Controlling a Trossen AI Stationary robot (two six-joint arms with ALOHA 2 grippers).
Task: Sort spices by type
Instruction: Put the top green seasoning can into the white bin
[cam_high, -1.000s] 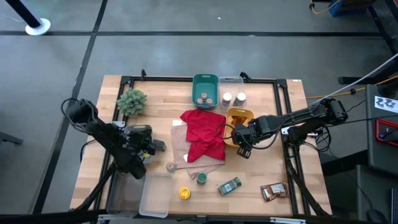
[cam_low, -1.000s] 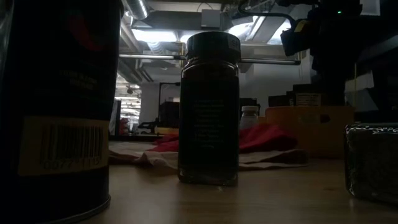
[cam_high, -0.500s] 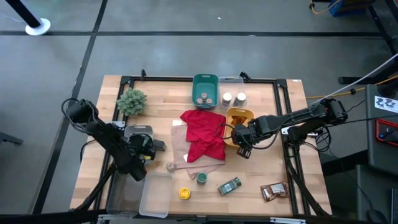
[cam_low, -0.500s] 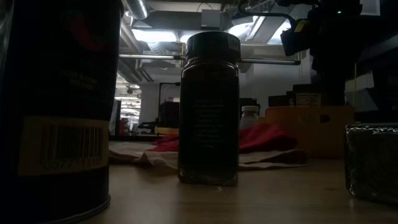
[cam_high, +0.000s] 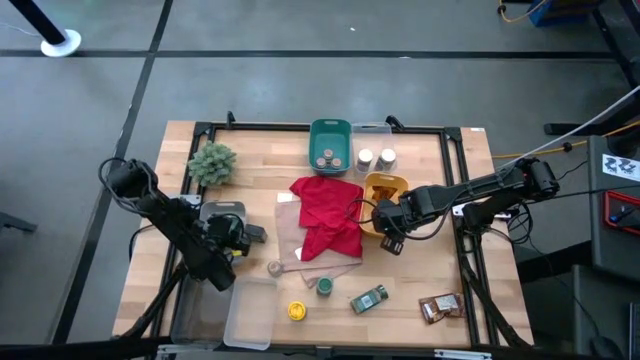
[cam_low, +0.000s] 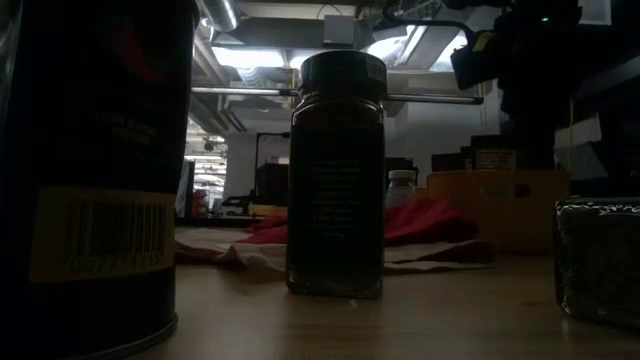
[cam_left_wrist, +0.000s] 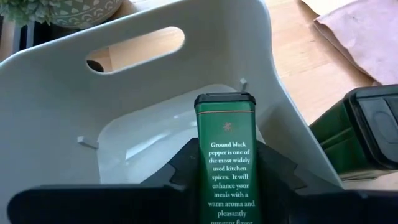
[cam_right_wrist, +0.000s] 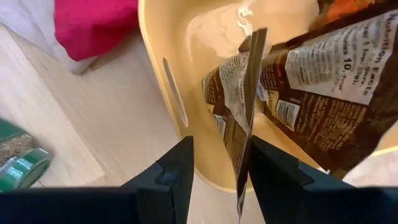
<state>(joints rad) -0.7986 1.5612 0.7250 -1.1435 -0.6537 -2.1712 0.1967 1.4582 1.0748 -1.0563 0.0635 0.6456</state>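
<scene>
On my left wrist feed the left tool (cam_left_wrist: 225, 186) is closed on a green tin (cam_left_wrist: 226, 160), a flat-sided rectangular can with a dark cap and a printed label reading "Ground black pepper"; its lower part runs out of the feed. It hangs over a pale grey plastic bin (cam_left_wrist: 74, 93) with smooth walls and a slotted handle cut-out. A second green tin (cam_left_wrist: 364, 134) with a black lid lies just beside that bin, only partly in the feed.

The right tool (cam_right_wrist: 219, 171) sits at the rim of a glossy yellow bin (cam_right_wrist: 171, 74), its two dark fingers either side of a thin brown foil packet (cam_right_wrist: 245, 118) seen edge-on; I cannot tell whether they actually press it. More crinkled brown packets (cam_right_wrist: 323, 93) with white nutrition print lean inside the yellow bin.

From above, the planked wooden counter (cam_high: 250, 160) carries a teal bin (cam_high: 330, 145) at the far edge holding round tan-lidded jars (cam_high: 326, 157), and next to it a clear bin (cam_high: 372, 135) with two white-lidded jars (cam_high: 376, 158). A crumpled red cloth (cam_high: 328, 215) lies mid-counter over a beige sheet. Along the near edge sit a yellow-lidded jar (cam_high: 296, 311), a green-lidded jar (cam_high: 324, 287), a jar lying on its side (cam_high: 369, 298), and brown packets (cam_high: 440, 307) at the near right. A tan-lidded jar (cam_high: 274, 268) stands near the left tool.

The low view is mostly silhouette: a dark jar (cam_low: 336, 175) and a big barcoded container (cam_low: 95, 170) cut off at the left edge.
</scene>
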